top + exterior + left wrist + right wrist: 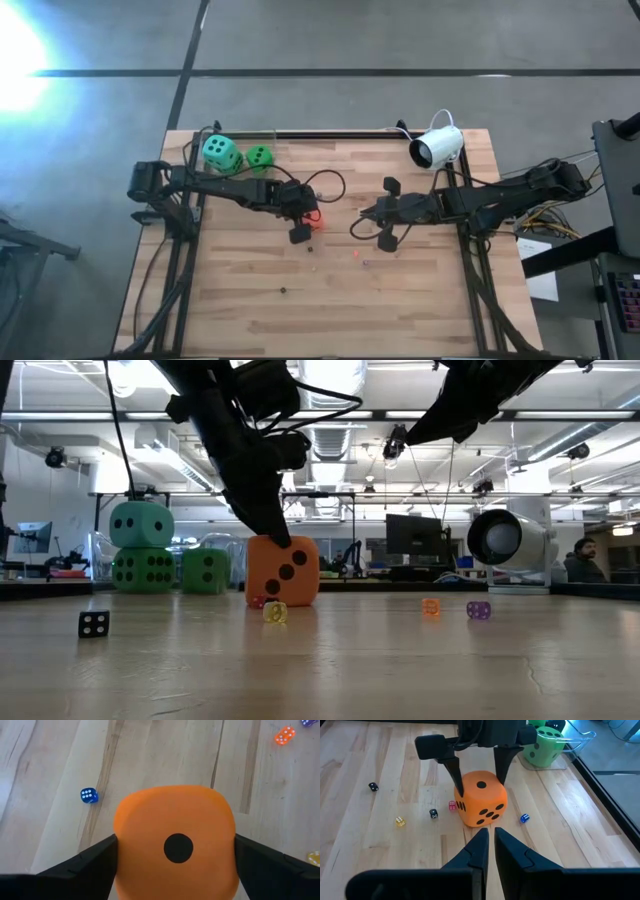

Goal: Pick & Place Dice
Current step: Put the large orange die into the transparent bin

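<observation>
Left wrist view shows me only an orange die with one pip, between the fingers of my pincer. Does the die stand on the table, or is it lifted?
Observer: The orange die stands on the table; it is not lifted.
Operator: Where are the other big dice?
Observer: In the table corner by the left arm's base. The teal die sits on a green die, with a second green die beside them.
Operator: And the right arm?
Observer: The right pincer waits shut, opposite the left pincer, pointing at the orange die.
</observation>
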